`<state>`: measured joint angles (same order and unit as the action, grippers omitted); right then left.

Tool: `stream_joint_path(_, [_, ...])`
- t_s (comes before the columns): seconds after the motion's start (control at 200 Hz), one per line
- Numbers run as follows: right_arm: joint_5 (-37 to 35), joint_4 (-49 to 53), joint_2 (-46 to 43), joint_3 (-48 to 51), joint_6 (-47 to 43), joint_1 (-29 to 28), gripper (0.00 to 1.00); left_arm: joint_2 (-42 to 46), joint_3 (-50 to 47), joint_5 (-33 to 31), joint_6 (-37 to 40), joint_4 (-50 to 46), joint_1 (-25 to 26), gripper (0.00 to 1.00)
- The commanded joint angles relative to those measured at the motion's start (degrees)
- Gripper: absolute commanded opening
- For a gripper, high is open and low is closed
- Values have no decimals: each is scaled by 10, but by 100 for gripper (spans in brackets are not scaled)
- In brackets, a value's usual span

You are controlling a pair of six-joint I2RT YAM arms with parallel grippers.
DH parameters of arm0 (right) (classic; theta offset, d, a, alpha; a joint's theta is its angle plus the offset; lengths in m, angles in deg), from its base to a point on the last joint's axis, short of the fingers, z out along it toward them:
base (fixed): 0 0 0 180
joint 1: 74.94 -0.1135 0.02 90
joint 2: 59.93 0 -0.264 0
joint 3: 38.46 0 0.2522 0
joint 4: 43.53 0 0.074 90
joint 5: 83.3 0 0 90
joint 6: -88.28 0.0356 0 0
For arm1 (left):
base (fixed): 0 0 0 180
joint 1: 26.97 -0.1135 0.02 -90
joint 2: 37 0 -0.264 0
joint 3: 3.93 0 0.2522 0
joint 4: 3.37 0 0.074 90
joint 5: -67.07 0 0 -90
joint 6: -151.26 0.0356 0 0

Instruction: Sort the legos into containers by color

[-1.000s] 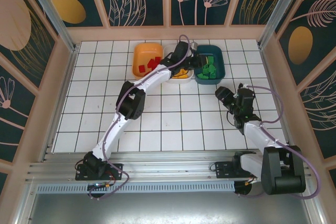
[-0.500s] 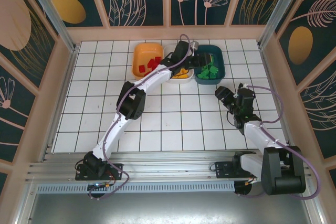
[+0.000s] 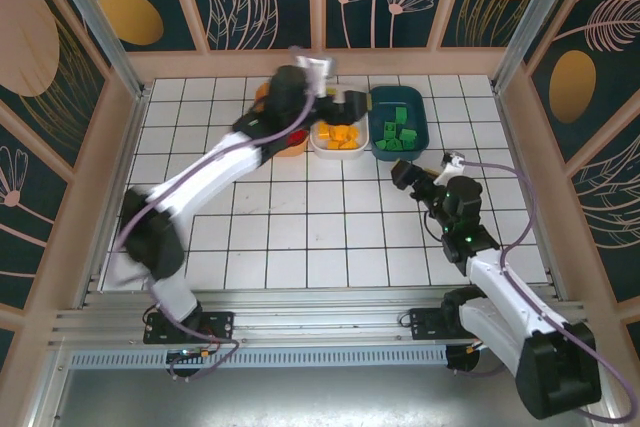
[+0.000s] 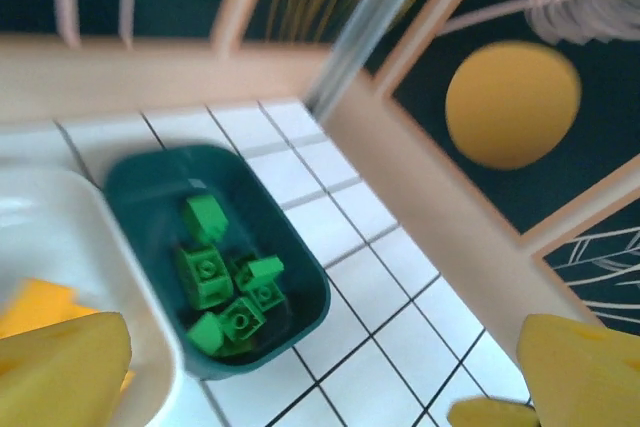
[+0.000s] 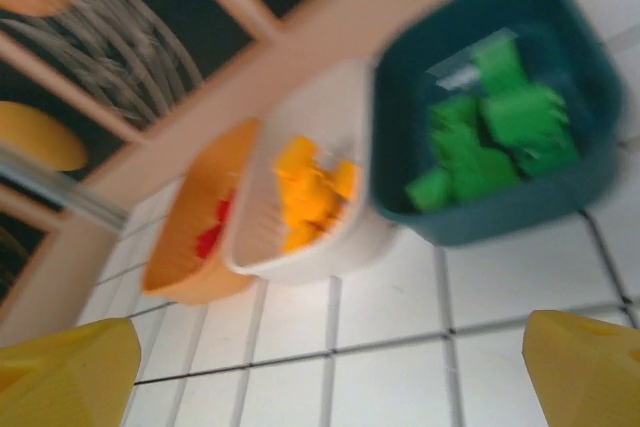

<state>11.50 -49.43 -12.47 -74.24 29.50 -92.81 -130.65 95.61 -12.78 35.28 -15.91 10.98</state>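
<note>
Three containers stand side by side at the back of the tiled floor. The orange bin (image 3: 293, 149) (image 5: 190, 277) holds red legos (image 5: 210, 237) and is mostly hidden under my left arm in the top view. The white bin (image 3: 338, 150) (image 5: 340, 247) holds yellow-orange legos (image 3: 340, 134) (image 5: 310, 192). Green legos (image 3: 398, 130) (image 4: 215, 277) (image 5: 490, 137) lie in the dark teal bin (image 3: 421, 132) (image 4: 310, 262) (image 5: 500, 212). My left gripper (image 3: 352, 109) (image 4: 320, 387) hangs open and empty above the white bin's back. My right gripper (image 3: 405, 175) (image 5: 330, 377) is open and empty, just in front of the teal bin.
Wooden walls with patterned panels (image 3: 320, 57) close the floor at the back and sides. A metal post (image 4: 370, 27) stands in the back right corner. Bare white tiles (image 3: 320, 227) stretch from the bins to the arm bases.
My left arm has swung up and to the left, its elbow now far out left and the motion blurred. My right gripper has shifted left and forward toward the bins.
</note>
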Motion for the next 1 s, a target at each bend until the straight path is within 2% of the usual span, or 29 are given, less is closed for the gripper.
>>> stream_joint_path(0.0, [-97,-54,-34,-40,-43,-75,99,170,-160,-175,60,76,2,99])
stream_joint_path(0.105, [-126,-148,-8,-33,-98,-129,99,306,-326,-318,26,85,1,99])
stream_joint_path(0.175, [-166,-95,35,-70,-127,-132,99,369,-397,-351,49,79,1,99])
stream_joint_path(0.23, [-211,-36,74,-107,-123,-132,99,384,-413,-410,44,31,1,99])
stream_joint_path(0.29, [-173,-35,105,-123,-166,-126,99,375,-407,-496,27,-36,2,99])
stream_joint_path(0.33, [-155,-36,121,-131,-176,-121,99,368,-412,-526,49,-46,1,99])
stream_joint_path(0.425, [-126,-67,130,-131,-191,-105,99,378,-451,-514,113,30,1,99])
stream_joint_path(0.55, [-96,-122,115,-98,-226,-61,99,416,-560,-486,201,230,-17,99])
stream_joint_path(0.661, [-4,-197,90,-26,-209,38,99,408,-605,-416,155,301,-111,99])
stream_joint_path(0.776, [-27,-298,71,65,-227,86,99,347,-665,-427,212,471,-150,98])
stream_joint_path(0.891, [-54,-316,66,98,-253,124,99,256,-683,-439,220,537,-202,99])
stream_joint_path(0.996, [-82,-356,72,129,-253,169,99,207,-717,-450,223,651,-233,99])
